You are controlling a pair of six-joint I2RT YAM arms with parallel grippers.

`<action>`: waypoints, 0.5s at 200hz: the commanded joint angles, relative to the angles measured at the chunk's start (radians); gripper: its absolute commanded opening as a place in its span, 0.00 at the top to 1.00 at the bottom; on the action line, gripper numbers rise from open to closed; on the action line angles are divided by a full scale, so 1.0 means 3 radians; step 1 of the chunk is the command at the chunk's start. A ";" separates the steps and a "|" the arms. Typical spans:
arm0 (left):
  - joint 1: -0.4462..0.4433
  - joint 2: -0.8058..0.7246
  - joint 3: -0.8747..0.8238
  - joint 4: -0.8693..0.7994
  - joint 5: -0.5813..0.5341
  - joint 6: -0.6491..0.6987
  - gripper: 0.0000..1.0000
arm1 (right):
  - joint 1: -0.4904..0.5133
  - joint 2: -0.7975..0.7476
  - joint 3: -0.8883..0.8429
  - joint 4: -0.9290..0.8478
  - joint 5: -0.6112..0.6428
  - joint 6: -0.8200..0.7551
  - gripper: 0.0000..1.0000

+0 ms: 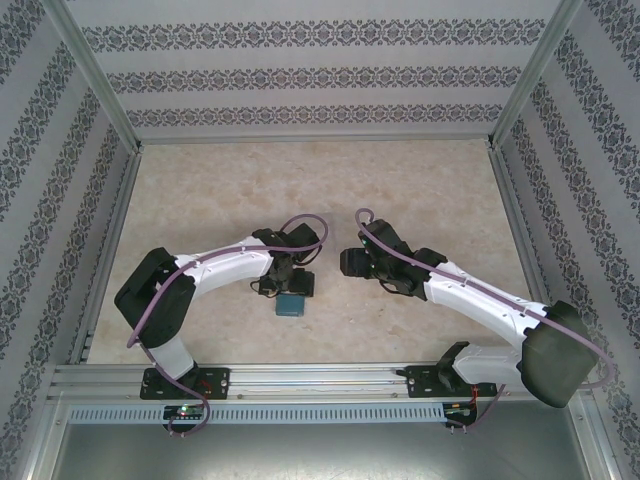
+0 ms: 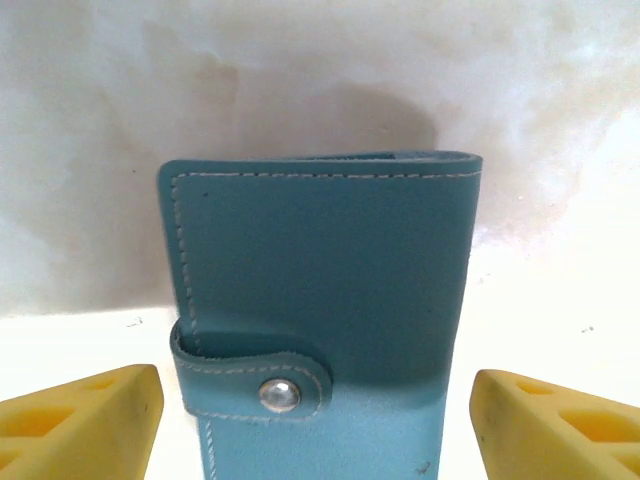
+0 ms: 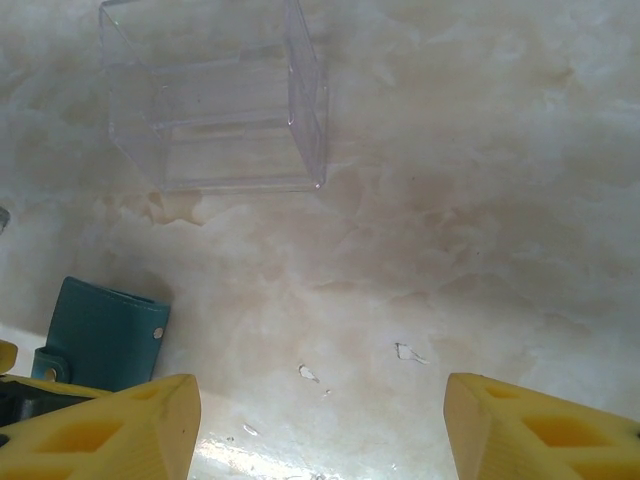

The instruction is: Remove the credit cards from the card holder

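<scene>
Basically, the card holder [image 2: 320, 290] lies flat on the tabletop [image 3: 450, 200], closed, teal cover up, fold edge on the right in the left wrist camera. Its snap tab [image 2: 250, 385] wraps round from the side, and the metal stud [image 2: 279, 394] looks pressed home. The credit cards are presumably inside the shut cover.

Handling, as a guess:
- The holder is light, soft stitched leather-like material that is bendy rather than stiff. The cover should give a fair grip and isn't fragile.
- It will likely slide on the smooth tabletop if pushed from one side only.
- Best hold is across the two long edges, mid-panel, to pin it down. The tab's free end is the spot to pull to pop the snap.
- The cards are probably stiff, thin and slick, so pinch them by an exposed edge once the holder is opened.

The left pincer [image 2: 316, 385] is spread wide, with a yellow finger [image 2: 80, 425] on each side of the holder and a gap on both sides, gripping nothing.

The right pincer [image 3: 320, 400] is also apart and empty over bare tabletop, with the holder off to its left. A clear box [image 3: 215, 100] sits further out, well apart from the holder.
</scene>
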 commanded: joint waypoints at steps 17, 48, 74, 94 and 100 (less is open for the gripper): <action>-0.0047 -0.0114 0.0056 -0.0224 -0.0145 -0.0035 0.21 | -0.0016 -0.0003 -0.0019 0.0012 -0.0014 0.0041 0.34; -0.0047 -0.0123 0.0027 -0.0206 -0.0148 -0.0043 0.40 | -0.0019 0.0021 -0.0008 0.0017 -0.0027 0.0035 0.35; -0.0043 -0.0086 0.0012 -0.0174 -0.0116 -0.0040 0.51 | -0.0017 0.0048 0.0007 0.0018 -0.0037 0.0027 0.35; -0.0045 -0.0044 0.0005 -0.0148 -0.0093 -0.0034 0.54 | -0.0020 0.0076 0.0012 0.0022 -0.0047 0.0022 0.34; -0.0046 -0.0033 -0.0003 -0.0137 -0.0090 -0.0034 0.55 | -0.0017 0.0087 0.0012 0.0022 -0.0054 0.0027 0.35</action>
